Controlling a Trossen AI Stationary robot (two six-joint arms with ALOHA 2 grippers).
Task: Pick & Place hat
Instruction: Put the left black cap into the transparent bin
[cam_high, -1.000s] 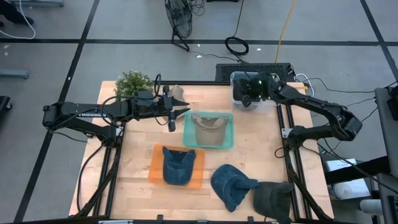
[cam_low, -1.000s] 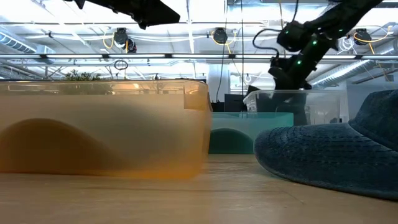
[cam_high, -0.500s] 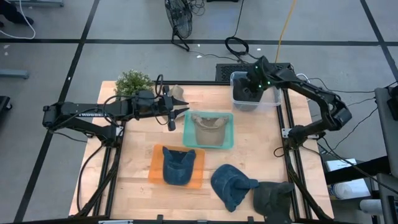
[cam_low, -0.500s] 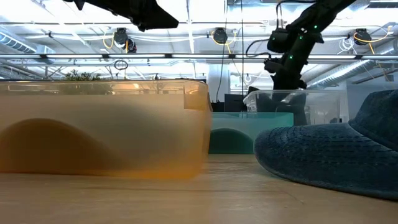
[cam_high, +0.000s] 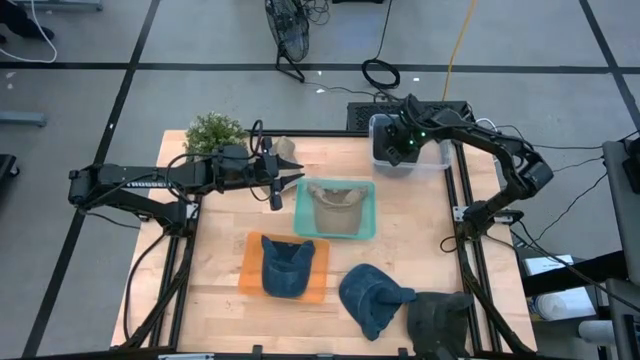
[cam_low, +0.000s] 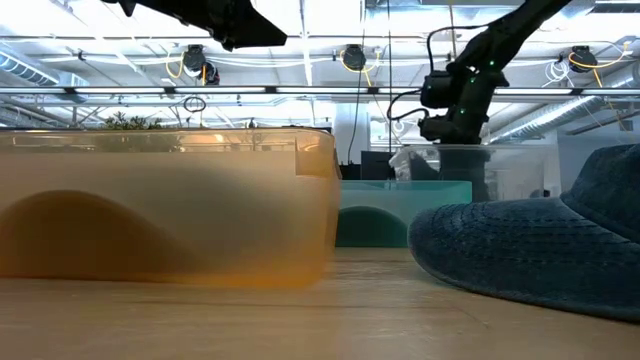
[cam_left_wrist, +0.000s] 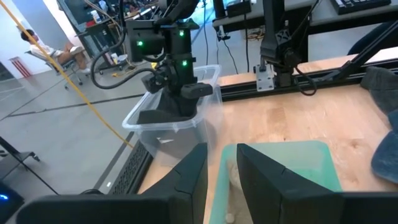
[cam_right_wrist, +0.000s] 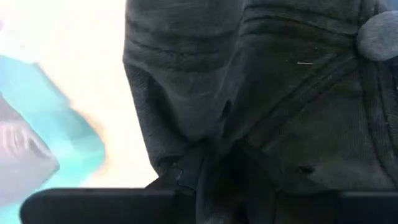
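**Q:** Where is the hat being handled?

**A:** A dark grey hat (cam_right_wrist: 261, 93) sits in a clear plastic bin (cam_high: 432, 162) at the far right corner of the desk (cam_high: 220, 300). The right gripper (cam_high: 397, 146) is lowered into that bin, and the right wrist view shows its jaws clenched on a fold of the hat's fabric. The left wrist view also shows the dark hat bunched under that gripper, inside the bin.

**Q:** And the left arm?

**A:** The left gripper (cam_high: 300, 180) hangs above the far half of the desk, just beside the far left corner of a teal tray (cam_high: 300, 222). Its jaws stand slightly apart and grasp nothing.

**Q:** What else lies on the desk?

**A:** The teal tray sits near the middle and holds a tan hat (cam_high: 335, 207). Toward the near edge from it, an orange tray (cam_high: 250, 275) holds a blue denim hat (cam_high: 287, 266). A second blue denim hat (cam_high: 372, 298) lies straight on the wood near the near edge, and another dark hat (cam_high: 440, 320) lies at the near right corner, just beside it. A small green plant (cam_high: 214, 131) stands at the far left corner.

**Q:** What does the desk-level camera show?

**A:** The orange tray fills the foreground, the denim hat rises beside it, and the right arm reaches down into the clear bin farther back.
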